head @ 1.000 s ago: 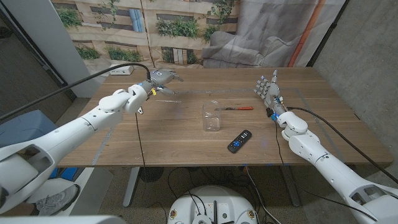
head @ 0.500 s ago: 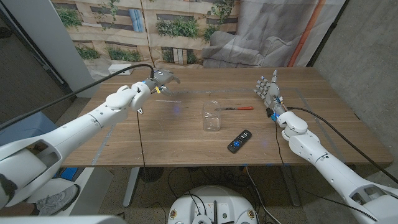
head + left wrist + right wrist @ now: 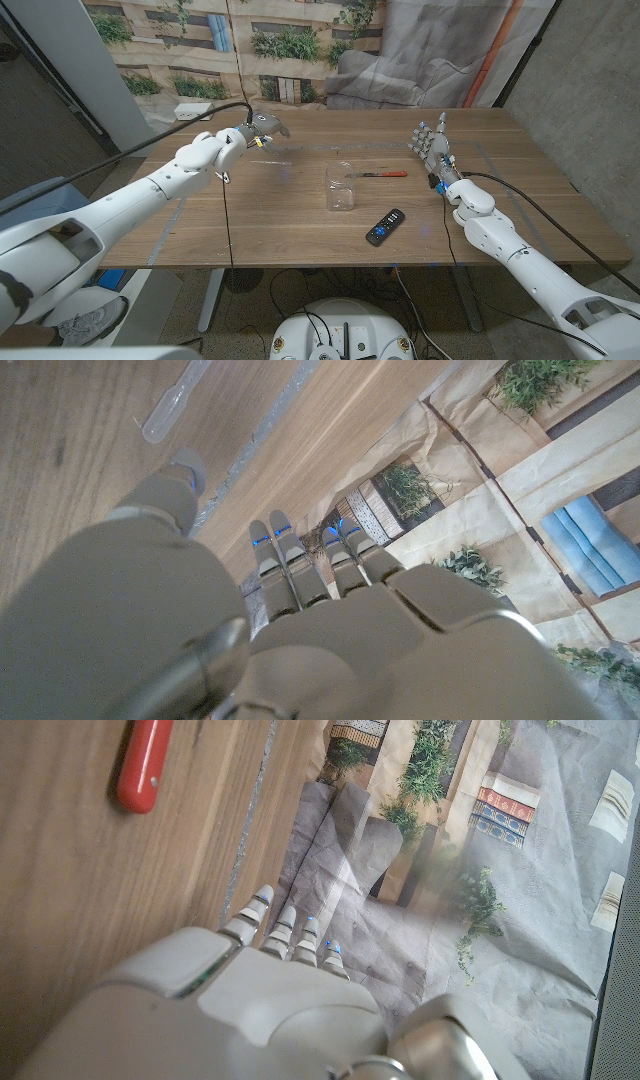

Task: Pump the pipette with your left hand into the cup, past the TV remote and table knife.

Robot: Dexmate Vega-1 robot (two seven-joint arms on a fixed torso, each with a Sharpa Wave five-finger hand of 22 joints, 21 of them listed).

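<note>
A clear plastic pipette [image 3: 175, 400] lies on the wood just beyond my left hand's thumb. My left hand [image 3: 262, 127] hovers over the table's far left part with its fingers [image 3: 285, 565] apart and nothing in it. The clear cup [image 3: 341, 187] stands upright at the table's middle. Right of it and a little farther back lies the table knife [image 3: 380, 173] with a red handle [image 3: 143, 765]. Nearer the front edge lies the black TV remote [image 3: 385, 227]. My right hand [image 3: 432, 145] stands upright at the right, fingers spread, holding nothing.
A white flat object [image 3: 195, 112] with a cable sits at the table's far left corner. A printed backdrop and grey cloth hang behind the wooden table [image 3: 300, 225]. Pale tape lines run along the table's left and right sides.
My left hand has drawn its spread fingers in and down a little and shifted slightly toward the far edge. The right hand, cup, knife and remote have not moved.
</note>
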